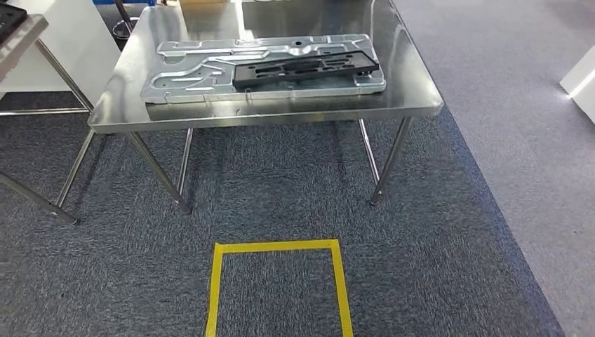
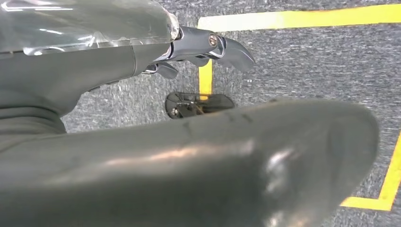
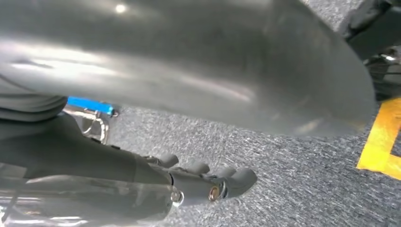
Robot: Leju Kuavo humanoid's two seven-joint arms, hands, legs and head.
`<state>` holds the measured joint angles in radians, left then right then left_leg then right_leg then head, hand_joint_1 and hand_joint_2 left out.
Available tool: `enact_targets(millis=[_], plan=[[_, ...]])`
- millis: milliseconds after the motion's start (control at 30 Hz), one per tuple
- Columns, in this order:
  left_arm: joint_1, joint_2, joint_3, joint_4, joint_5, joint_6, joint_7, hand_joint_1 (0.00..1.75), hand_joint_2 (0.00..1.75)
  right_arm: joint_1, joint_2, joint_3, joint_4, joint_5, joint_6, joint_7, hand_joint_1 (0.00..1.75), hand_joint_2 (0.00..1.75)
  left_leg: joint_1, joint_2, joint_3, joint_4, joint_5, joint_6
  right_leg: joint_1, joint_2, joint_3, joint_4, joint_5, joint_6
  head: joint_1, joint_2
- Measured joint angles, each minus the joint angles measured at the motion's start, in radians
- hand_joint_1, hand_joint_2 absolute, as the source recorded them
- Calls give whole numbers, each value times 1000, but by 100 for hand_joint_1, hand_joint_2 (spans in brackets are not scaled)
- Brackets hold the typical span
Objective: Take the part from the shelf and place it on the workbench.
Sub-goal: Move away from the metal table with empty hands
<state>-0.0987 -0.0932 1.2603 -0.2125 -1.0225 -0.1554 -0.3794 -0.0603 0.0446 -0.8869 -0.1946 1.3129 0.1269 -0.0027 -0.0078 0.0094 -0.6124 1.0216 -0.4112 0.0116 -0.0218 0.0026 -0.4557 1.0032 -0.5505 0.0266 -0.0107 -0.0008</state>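
Observation:
A flat black part (image 1: 305,68) lies across a silver stamped metal plate (image 1: 210,77) on the steel workbench (image 1: 266,114), in the upper middle of the head view. My left hand (image 2: 94,71) hangs over the carpet with its fingers (image 2: 213,46) stretched out and nothing in it. My right hand (image 3: 94,161) hangs the same way, its fingers (image 3: 222,182) apart from the thick thumb, and it too holds nothing.
A yellow tape square (image 1: 277,247) marks the grey carpet in front of the workbench. A second steel table (image 1: 21,35) with a dark object (image 1: 8,15) on it stands at the far left. A white block (image 1: 581,83) sits at the right edge.

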Motion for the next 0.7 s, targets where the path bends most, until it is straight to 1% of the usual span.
enact_targets(millis=[33,67,100,133,167,200,233,267,300,333,367,400,433,467,500,533,567,600,633,667,700], plan=[[1,0,0,0,-1,0,1,0,0,1,-1,-2,0,-1,3,5,0,0,1,0,-3,0,8,-7,1,-1,-5,-4,3,-11,0,0],[1,0,0,0,-2,0,2,0,0,1,-1,-3,0,-1,6,9,0,0,4,-1,-7,3,7,-13,2,-4,-12,-5,12,-21,0,0],[2,1,0,0,-4,0,3,0,0,1,-2,-5,0,-1,8,13,0,0,6,-2,-15,18,-13,-18,2,-7,-22,-6,23,-30,0,0],[3,1,0,0,-5,0,3,0,0,0,-3,-7,1,-2,11,16,0,0,9,-3,-28,48,-50,-23,1,-10,-34,-7,35,-38,-1,0],[3,1,0,0,-5,0,3,0,0,0,-3,-9,1,-2,13,17,0,0,11,-3,-43,95,-101,-27,2,-13,-47,-7,46,-43,-3,0],[3,1,-1,0,-6,-1,3,0,0,0,-4,-11,1,-3,14,18,0,0,12,-3,-58,157,-153,-30,3,-14,-63,-7,58,-46,-4,0],[3,1,-1,0,-7,-1,3,0,0,1,-5,-13,1,-5,14,18,0,0,13,-3,-68,216,-187,-32,5,-15,-79,-6,70,-46,-4,0],[3,1,-1,0,-7,-2,3,0,0,1,-5,-15,1,-7,14,19,0,0,13,-3,-68,260,-198,-32,7,-15,-97,-4,82,-46,-4,0],[3,1,-1,0,-8,-3,2,0,0,1,-5,-17,1,-9,14,19,0,0,13,-3,-54,279,-187,-32,9,-16,-115,-2,94,-46,-5,0],[2,1,-1,0,-8,-3,2,0,0,1,-5,-18,1,-11,14,19,0,0,13,-3,-23,261,-158,-30,9,-16,-131,1,105,-44,-5,0],[1,1,-2,0,-9,-3,2,0,0,1,-4,-19,1,-12,14,19,0,0,12,-3,25,211,-130,-26,10,-16,-146,4,115,-42,-5,0],[0,2,-2,0,-10,-3,3,0,0,0,-2,-20,1,-12,14,19,0,0,11,-3,83,139,-117,-21,10,-16,-157,7,124,-39,-5,0],[-3,4,-3,0,-12,-2,3,0,0,0,-1,-20,1,-12,14,19,0,0,9,-3,140,58,-119,-15,11,-16,-165,10,133,-35,-5,0],[-6,5,-4,0,-13,-2,3,0,0,0,1,-21,1,-12,14,18,0,0,6,-3,181,-6,-131,-9,11,-17,-171,12,143,-29,-4,0],[-8,6,-6,0,-14,-1,3,0,0,0,2,-21,1,-12,14,18,0,0,3,-3,202,-47,-143,-3,11,-18,-175,11,153,-23,-4,0],[-10,6,-7,0,-14,0,3,0,0,0,3,-21,1,-12,14,17,0,0,1,-3,206,-65,-145,3,10,-20,-177,9,163,-16,-4,0],[-9,6,-8,0,-14,1,4,0,0,0,3,-21,1,-12,14,17,0,0,2,-2,199,-69,-137,9,9,-20,-180,9,169,-9,-4,0],[-9,5,-8,1,-14,2,5,0,0,0,3,-22,1,-12,14,17,0,0,3,0,191,-71,-125,16,8,-17,-184,14,160,-4,-3,0],[-8,5,-8,1,-14,3,5,0,0,1,4,-22,1,-12,14,17,0,0,5,1,181,-73,-113,23,7,-14,-191,33,132,1,-3,0],[-8,5,-9,1,-14,3,6,0,0,2,5,-22,1,-12,13,17,0,0,6,3,168,-74,-99,30,6,-12,-203,71,84,5,-2,0],[-8,5,-9,1,-14,4,5,0,0,2,5,-22,2,-11,12,17,0,0,5,3,153,-72,-88,34,5,-10,-216,126,28,9,-2,0]])
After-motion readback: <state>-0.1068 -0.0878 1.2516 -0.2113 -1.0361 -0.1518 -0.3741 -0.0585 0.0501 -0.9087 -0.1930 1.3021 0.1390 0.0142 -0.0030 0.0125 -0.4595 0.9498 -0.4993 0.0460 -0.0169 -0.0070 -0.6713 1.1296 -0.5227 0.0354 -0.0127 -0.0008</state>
